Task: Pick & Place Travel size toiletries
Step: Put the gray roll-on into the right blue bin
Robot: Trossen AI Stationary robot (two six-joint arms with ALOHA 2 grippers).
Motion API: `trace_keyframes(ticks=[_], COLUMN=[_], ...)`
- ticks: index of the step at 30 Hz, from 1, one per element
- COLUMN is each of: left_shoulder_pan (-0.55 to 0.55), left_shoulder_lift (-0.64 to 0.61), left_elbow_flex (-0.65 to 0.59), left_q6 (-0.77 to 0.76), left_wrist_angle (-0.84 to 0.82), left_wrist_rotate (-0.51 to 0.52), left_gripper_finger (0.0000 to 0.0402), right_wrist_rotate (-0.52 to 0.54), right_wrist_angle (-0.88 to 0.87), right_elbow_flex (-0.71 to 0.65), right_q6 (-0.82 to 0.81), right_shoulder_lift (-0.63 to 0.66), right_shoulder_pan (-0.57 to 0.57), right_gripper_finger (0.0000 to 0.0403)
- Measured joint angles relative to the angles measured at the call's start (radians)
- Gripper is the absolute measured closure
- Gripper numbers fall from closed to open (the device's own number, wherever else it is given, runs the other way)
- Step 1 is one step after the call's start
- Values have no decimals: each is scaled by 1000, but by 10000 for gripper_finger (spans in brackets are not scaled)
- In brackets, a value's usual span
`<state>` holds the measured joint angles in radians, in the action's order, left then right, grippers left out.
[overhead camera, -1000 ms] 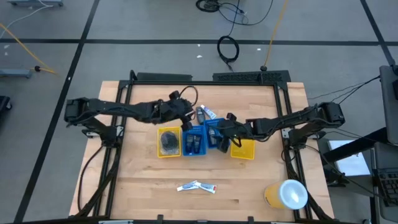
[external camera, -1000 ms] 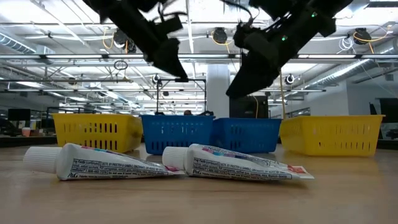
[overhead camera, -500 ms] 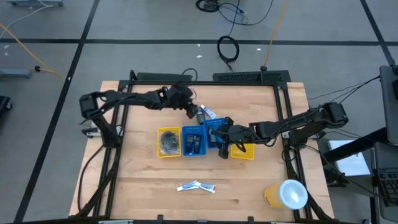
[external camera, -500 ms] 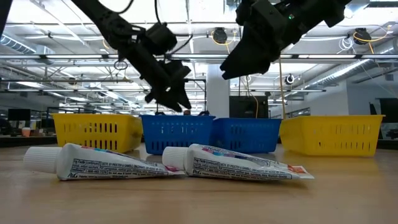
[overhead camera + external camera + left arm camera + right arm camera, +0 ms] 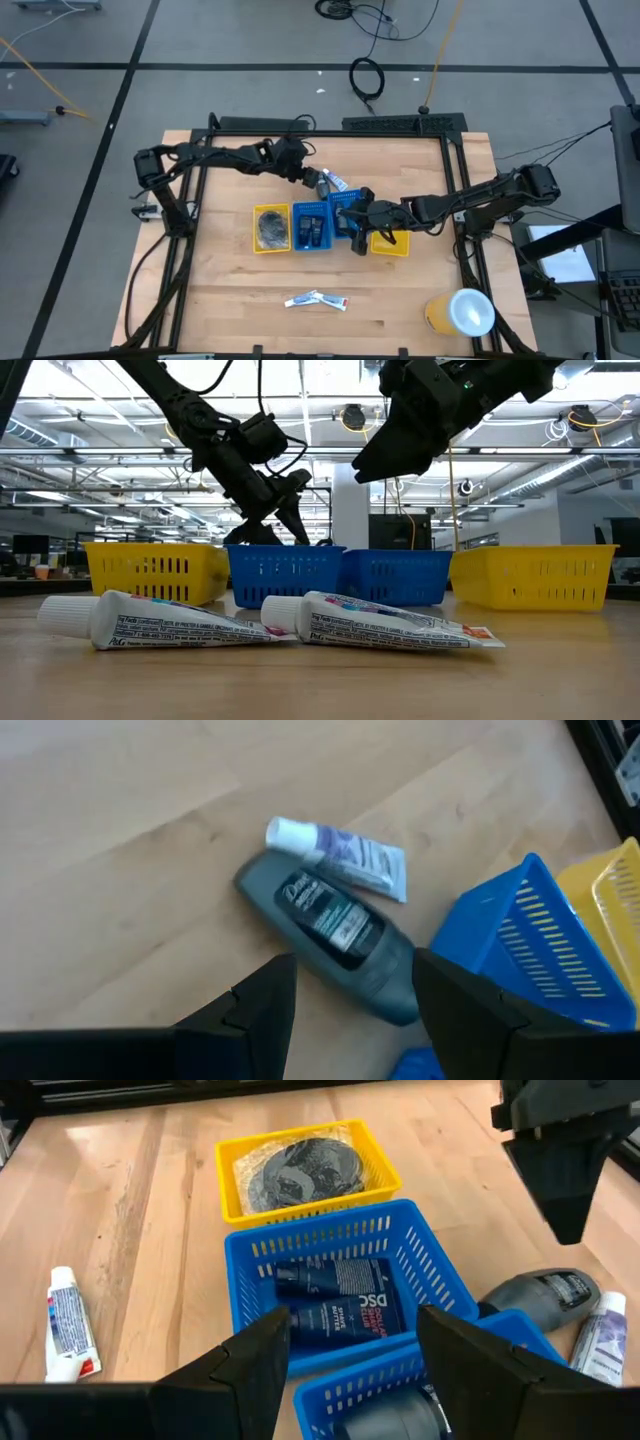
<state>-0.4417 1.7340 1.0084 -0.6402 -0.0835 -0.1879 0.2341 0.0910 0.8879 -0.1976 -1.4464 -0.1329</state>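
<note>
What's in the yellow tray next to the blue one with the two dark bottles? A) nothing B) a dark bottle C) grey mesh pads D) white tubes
C: the right wrist view shows grey mesh pads filling the yellow tray, just beyond the blue tray holding two dark bottles.

2 toothpaste tubes [image 5: 270, 622] lie before 4 baskets [image 5: 285, 574].

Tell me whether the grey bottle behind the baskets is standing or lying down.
Lying down. The grey plastic Dove bottle rests on its side on the wooden table, label up, beside a small white tube.
</note>
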Motion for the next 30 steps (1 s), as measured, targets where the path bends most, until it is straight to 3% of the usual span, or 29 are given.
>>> trace_keyframes(ticks=[5,10,21,30], left_shoulder_pan=[-5,-5,-2,6], left_shoulder_lift=[10,29,77,77], left_elbow_flex=[1,2,1,1], left_q6=[-23,-24,0,15], left_wrist_angle=[4,8,15,47], left_wrist_rotate=[-5,-32,-63,-75], left_gripper_finger=[202,202,202,202], right_wrist_rotate=[53,103,-22,-202], right_wrist_angle=[11,10,-15,-21], right_elbow_flex=[0,0,0,1], right_q6=[35,-3,-52,-97], right_shoulder_lift=[0,0,-1,-84], right_shoulder_pan=[15,106,336,494], right_gripper_finger=[193,193,193,193])
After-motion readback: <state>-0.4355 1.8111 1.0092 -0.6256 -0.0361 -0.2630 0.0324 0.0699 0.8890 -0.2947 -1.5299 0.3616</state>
